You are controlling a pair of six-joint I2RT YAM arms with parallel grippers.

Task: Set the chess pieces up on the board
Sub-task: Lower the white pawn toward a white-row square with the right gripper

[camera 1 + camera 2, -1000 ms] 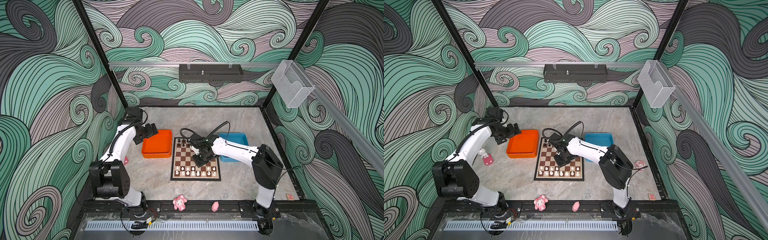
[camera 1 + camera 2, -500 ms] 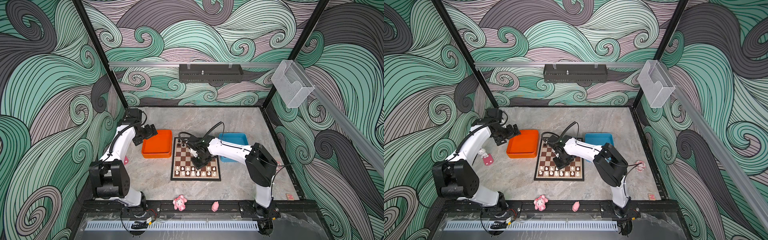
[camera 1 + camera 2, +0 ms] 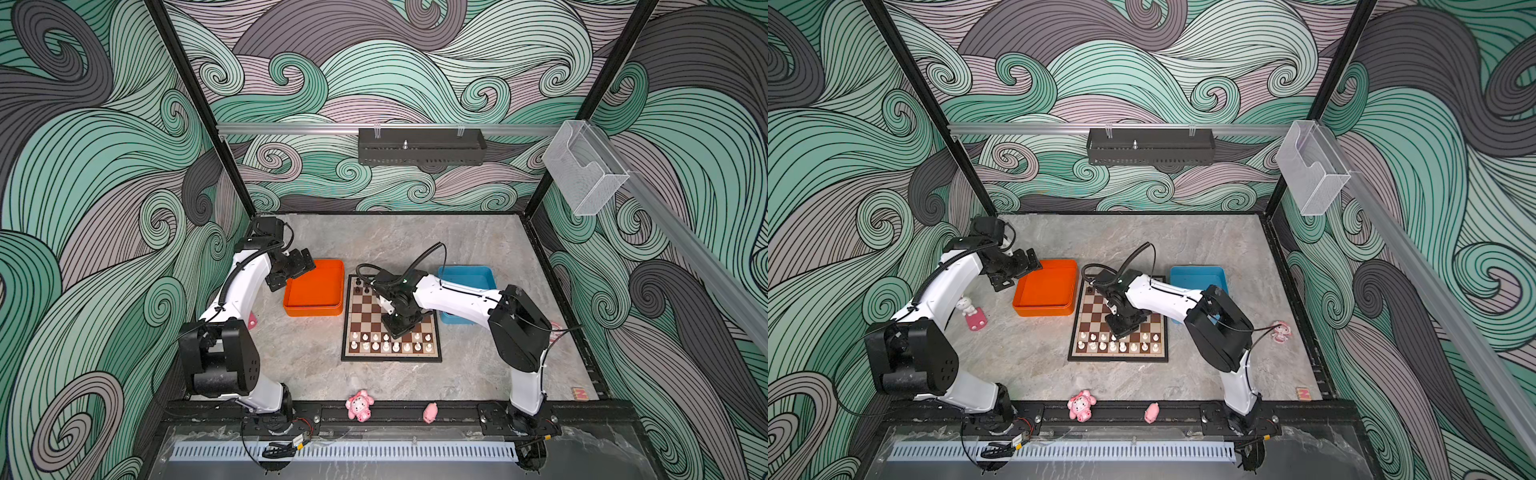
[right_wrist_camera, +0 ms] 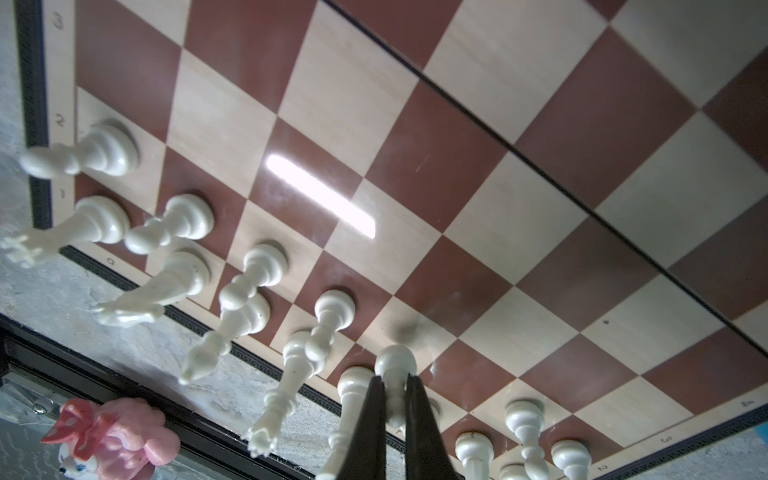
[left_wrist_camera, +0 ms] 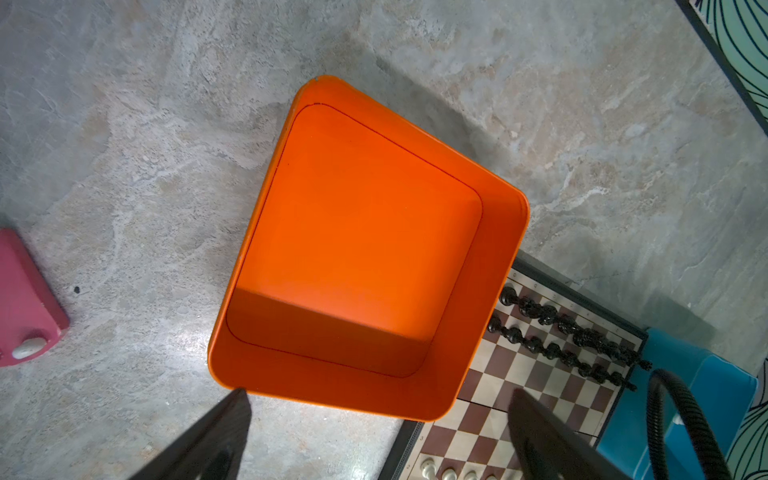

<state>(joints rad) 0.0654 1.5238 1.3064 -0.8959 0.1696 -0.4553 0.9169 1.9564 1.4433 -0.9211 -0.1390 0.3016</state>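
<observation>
One arm (image 3: 457, 296) low, pawn (image 4: 395, 362) in gripper (image 4: 394, 379)

Place: robot lab cell (boxed in on all sides)
Walls: swirl-printed panels (image 3: 83, 208), black frame posts (image 3: 198, 104)
Fixtures: two white arms (image 3: 457, 296) mounted on front rail (image 3: 395, 414)

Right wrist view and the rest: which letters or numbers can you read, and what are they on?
"3", "2", "1": on the board, along its pale border, by the corner.
"a": same border, round that corner.
"2", "3": opposite border; the next mark is blurred.
Small tan block on the table: red mark, too small to read.
Left wrist view: border marks too blurred.
</observation>
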